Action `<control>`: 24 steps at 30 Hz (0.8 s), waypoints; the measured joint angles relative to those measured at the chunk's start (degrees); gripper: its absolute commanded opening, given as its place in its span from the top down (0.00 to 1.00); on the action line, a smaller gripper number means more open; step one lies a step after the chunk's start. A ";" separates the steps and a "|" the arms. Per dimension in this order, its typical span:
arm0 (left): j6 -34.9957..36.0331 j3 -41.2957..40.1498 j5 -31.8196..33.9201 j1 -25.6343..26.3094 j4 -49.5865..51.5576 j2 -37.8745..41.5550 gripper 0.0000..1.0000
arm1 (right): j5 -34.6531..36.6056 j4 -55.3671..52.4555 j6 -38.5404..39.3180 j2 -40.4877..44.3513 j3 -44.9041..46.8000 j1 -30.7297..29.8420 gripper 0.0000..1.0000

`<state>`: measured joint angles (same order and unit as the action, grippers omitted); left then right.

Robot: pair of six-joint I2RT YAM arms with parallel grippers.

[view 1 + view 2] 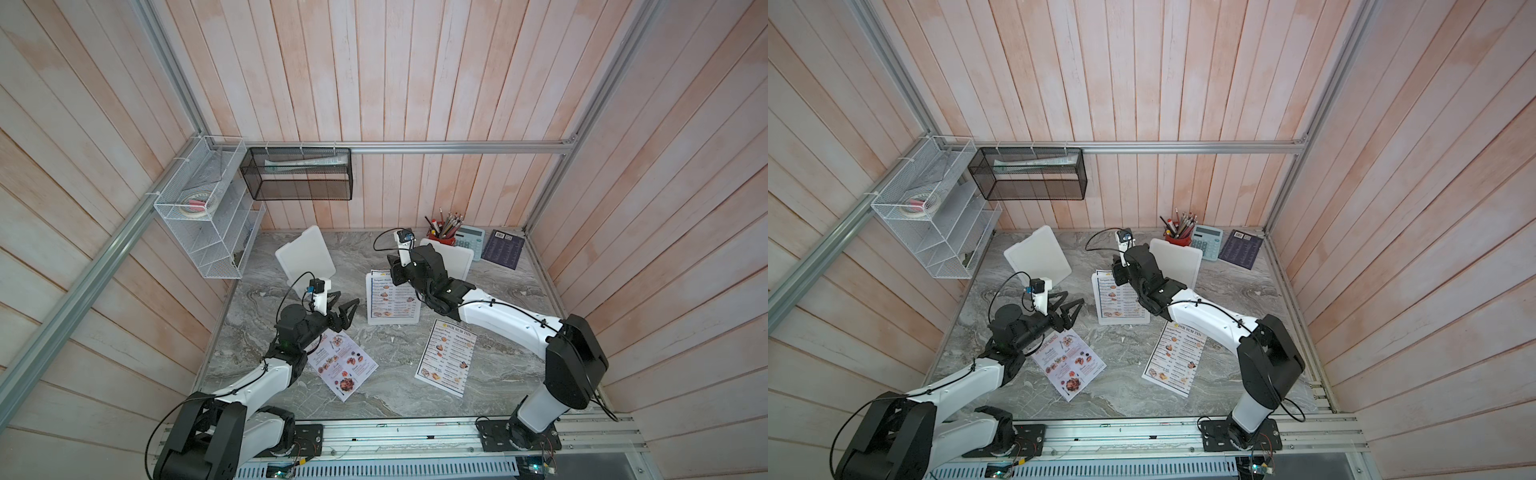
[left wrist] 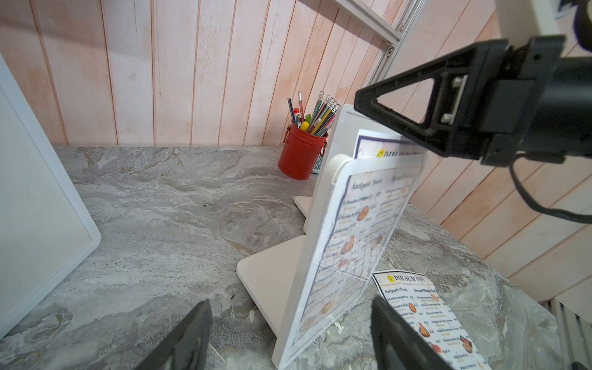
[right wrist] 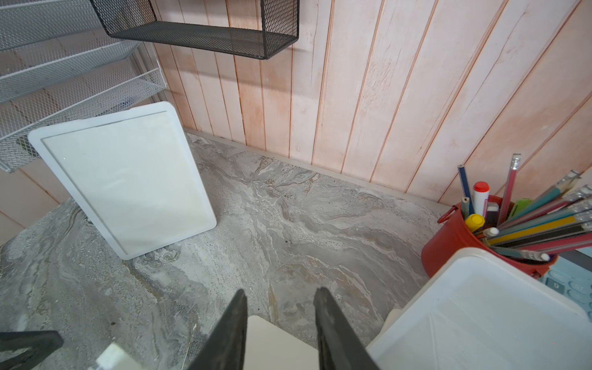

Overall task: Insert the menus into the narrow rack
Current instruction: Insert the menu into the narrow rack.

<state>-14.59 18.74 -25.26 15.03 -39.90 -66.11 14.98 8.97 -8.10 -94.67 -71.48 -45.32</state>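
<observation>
Standing upright in the clear front of the middle white stand, one "DIM SUM INN" menu shows its top edge above the pocket in the left wrist view. The right pincer hangs just over that edge. Its jaws are apart and released, with the table showing between them in the right wrist view, and they grasp nothing. Whether it touches the sheet I cannot tell. The left pincer hovers just beside the stand, spread wide and released, with nothing in it. A second "DIM SUM INN" menu lies flat on the table in front of the stand, below the right arm. The colourful Special Menu lies flat too, with one corner under the left arm. Two more white stands stand further back. A red pencil cup, a calculator and a dark booklet sit in the far corner.
</observation>
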 measured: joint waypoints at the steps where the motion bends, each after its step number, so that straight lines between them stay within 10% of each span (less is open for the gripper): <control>1: 0.00 -0.11 -0.02 0.00 -0.04 0.37 0.20 | 0.02 -0.04 0.04 -0.04 -0.20 -0.02 0.63; 24: -0.04 -1.03 -1.14 0.00 0.02 2.58 0.20 | 1.03 0.31 0.68 -7.54 -6.36 -3.39 0.63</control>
<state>-14.63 17.72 -26.39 15.03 -39.88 -63.53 16.01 9.28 -7.42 -102.21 -77.84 -48.71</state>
